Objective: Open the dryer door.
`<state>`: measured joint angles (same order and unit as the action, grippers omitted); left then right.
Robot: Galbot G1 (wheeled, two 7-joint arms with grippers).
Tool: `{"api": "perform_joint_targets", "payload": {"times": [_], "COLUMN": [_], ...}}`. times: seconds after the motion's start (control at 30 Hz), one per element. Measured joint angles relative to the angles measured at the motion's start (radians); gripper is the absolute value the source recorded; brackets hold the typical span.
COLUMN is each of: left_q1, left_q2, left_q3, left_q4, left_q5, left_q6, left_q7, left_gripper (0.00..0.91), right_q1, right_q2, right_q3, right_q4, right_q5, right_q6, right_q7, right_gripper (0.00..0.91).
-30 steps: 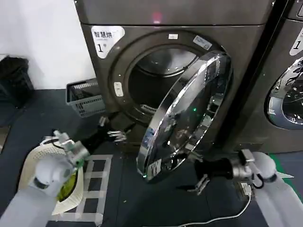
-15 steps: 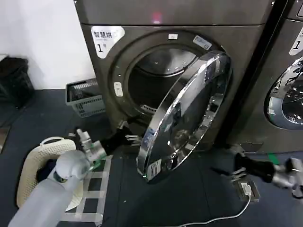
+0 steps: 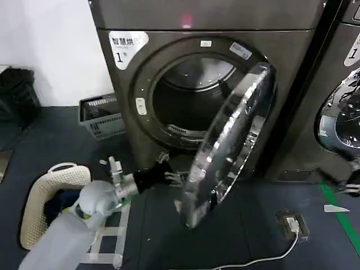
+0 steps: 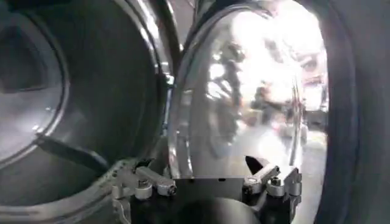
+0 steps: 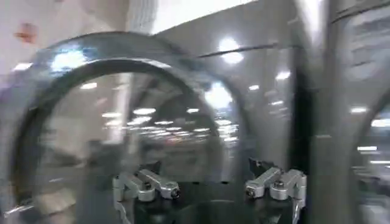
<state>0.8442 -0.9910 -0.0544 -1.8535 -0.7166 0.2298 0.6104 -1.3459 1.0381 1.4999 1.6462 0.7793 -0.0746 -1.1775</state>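
The dryer door, a chrome ring round dark glass, stands swung well out from the dark grey machine marked "1". The drum opening is exposed. My left gripper is low at the door's inner side, close to its lower rim. It is open, with nothing between its fingers. In the left wrist view the left gripper faces the door's shiny inner edge. My right gripper sits at the far right edge, away from the door. In the right wrist view the right gripper is open and faces the door's glass front.
A grey basket stands left of the machine. A white laundry basket lies by my left arm. A second chrome-doored machine is at the right. On the floor lie a socket with a white cable, green tape and white tape marks.
The door has swung farther open, to the right. My left gripper followed along its inner side to the right. My right arm pulled back to the right edge.
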Motion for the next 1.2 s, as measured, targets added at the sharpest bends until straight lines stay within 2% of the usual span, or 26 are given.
{"api": "perform_joint_targets", "payload": {"times": [0.2, 0.27, 0.37, 0.47, 0.6, 0.7, 0.9, 0.97, 1.2], "left_q1": [-0.02, -0.035, -0.059, -0.085, -0.118, -0.137, -0.189, -0.205, -0.266], "left_q2": [-0.013, -0.018, -0.031, -0.047, -0.078, -0.098, -0.15, -0.168, -0.239], "left_q3": [0.043, 0.066, 0.105, 0.14, 0.183, 0.213, 0.282, 0.304, 0.386], "left_q4": [0.002, 0.005, 0.015, 0.03, 0.056, 0.066, 0.106, 0.111, 0.159], "left_q5": [0.005, 0.005, 0.001, -0.002, -0.003, -0.006, -0.007, -0.008, 0.018], "left_q6": [-0.002, -0.003, -0.008, -0.015, -0.024, -0.024, -0.036, -0.04, -0.061], "left_q7": [-0.001, -0.001, 0.002, 0.009, 0.005, -0.006, -0.028, -0.029, -0.069], "left_gripper": [0.907, 0.907, 0.907, 0.907, 0.907, 0.907, 0.907, 0.907, 0.907], "right_q1": [-0.012, -0.02, -0.035, -0.059, -0.089, -0.106, -0.122, -0.124, -0.132], "right_q2": [-0.012, -0.02, -0.027, -0.035, -0.047, -0.06, -0.061, -0.061, -0.057], "right_q3": [0.095, 0.124, 0.163, 0.207, 0.258, 0.288, 0.319, 0.32, 0.347], "right_q4": [-0.008, -0.017, -0.032, -0.039, -0.048, -0.061, -0.063, -0.069, -0.069], "right_q5": [0.06, 0.084, 0.086, 0.09, 0.035, -0.045, -0.078, -0.1, -0.094], "right_q6": [0.018, -0.003, -0.01, -0.047, -0.043, -0.03, -0.088, -0.092, -0.102], "right_q7": [0.282, 0.382, 0.488, 0.577, 0.656, 0.751, 0.871, 0.896, 0.948], "right_gripper": [0.907, 0.907, 0.907, 0.907, 0.907, 0.907, 0.907, 0.907, 0.907]}}
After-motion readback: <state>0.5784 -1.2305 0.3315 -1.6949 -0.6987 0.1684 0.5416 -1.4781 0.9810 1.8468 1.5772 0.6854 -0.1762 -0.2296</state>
